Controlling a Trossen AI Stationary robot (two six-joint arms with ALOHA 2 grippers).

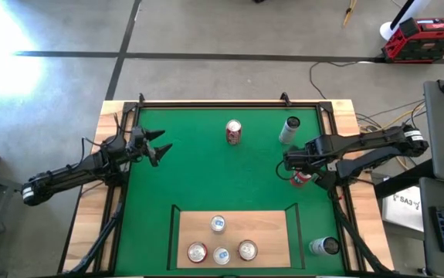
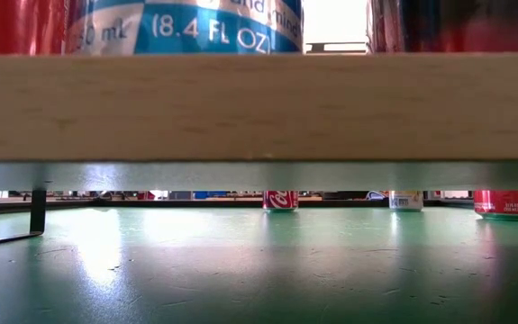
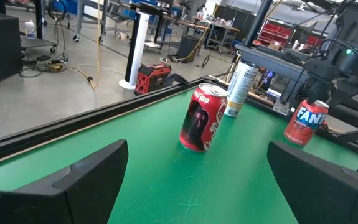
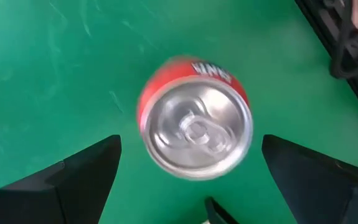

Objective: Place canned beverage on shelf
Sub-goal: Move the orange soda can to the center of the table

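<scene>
The right gripper (image 4: 191, 186) hovers fingers spread directly over the upright red aluminium Fanta can (image 4: 194, 127) at about four o'clock on the green mat (image 1: 198, 170) — apparently lining up a top-down grasp. The pale wood shelf with black rail (image 1: 264, 228) — at six o'clock — carries four cans. The left gripper (image 1: 162, 148) waits released at nine o'clock.

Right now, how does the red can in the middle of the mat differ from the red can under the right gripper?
The middle can is a dark-labelled red cola can; the right can is a red Fanta. The middle can stands in the open with no gripper near it; the right can sits beneath the open right gripper, not yet gripped. The middle can lies farther from the shelf. Both stand upright on the green mat, off the shelf.
</scene>
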